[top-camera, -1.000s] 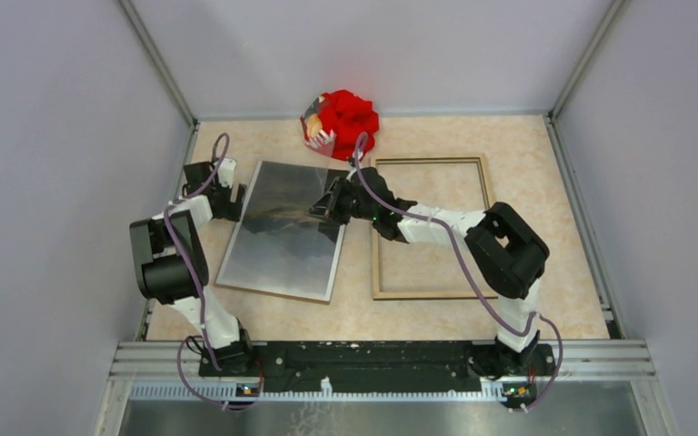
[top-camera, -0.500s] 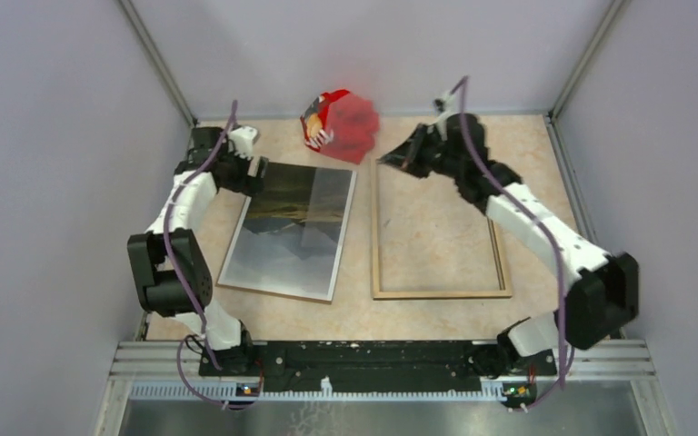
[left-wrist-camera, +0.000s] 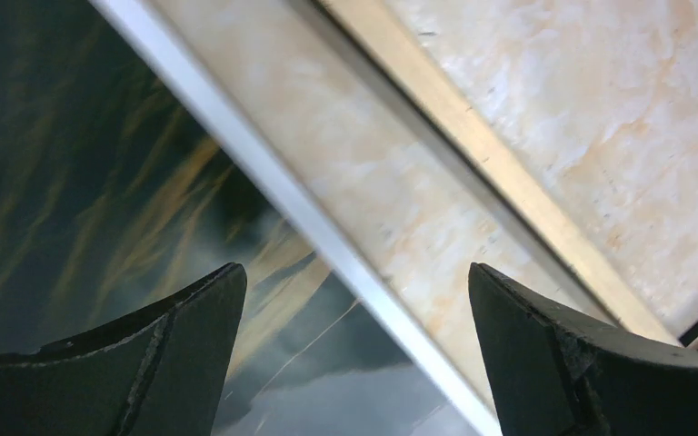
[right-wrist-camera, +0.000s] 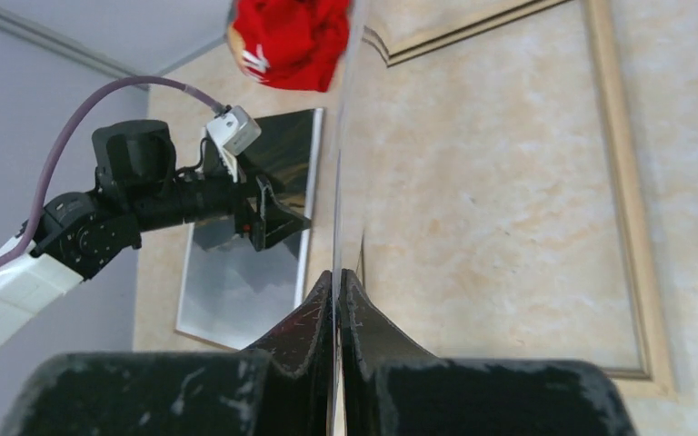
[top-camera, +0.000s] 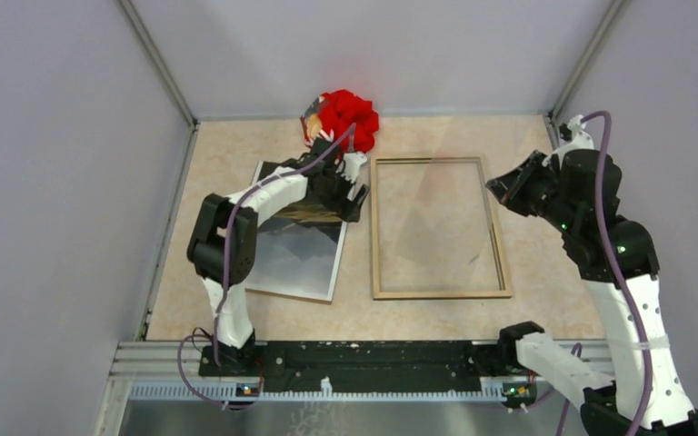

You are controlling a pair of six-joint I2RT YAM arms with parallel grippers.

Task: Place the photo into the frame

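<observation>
1. Dark grey mountain print with golden streaks and a thin white edge: the photo [top-camera: 291, 259] lies flat, picture side up, on the left half of the bench [top-camera: 545, 272], turned slightly off square to the bench edges.
2. The photo's right edge runs just beside the left rail of the frame [top-camera: 441, 293]. In the left wrist view a strip of bare bench separates the white edge of the photo [left-wrist-camera: 82, 182] from the frame rail [left-wrist-camera: 482, 154].
3. The frame lies flat on the right half of the bench, light wood-coloured side up. The marbled bench surface shows through its opening; the photo is outside it.
4. The left end effector [top-camera: 345, 195] hangs over the far right corner of the photo, fingers spread wide and straddling the photo's right edge [left-wrist-camera: 354, 272]. It grips nothing.
5. The right end effector [top-camera: 513, 186] is raised above the far right corner of the frame, near the right wall. Its fingers are pressed together [right-wrist-camera: 336, 277], pinching the edge of a thin clear sheet [right-wrist-camera: 341, 136], seen edge-on in the right wrist view.
6. A red cloth bundle [top-camera: 345, 118] sits at the far edge of the bench, just beyond the far right corner of the photo.
</observation>
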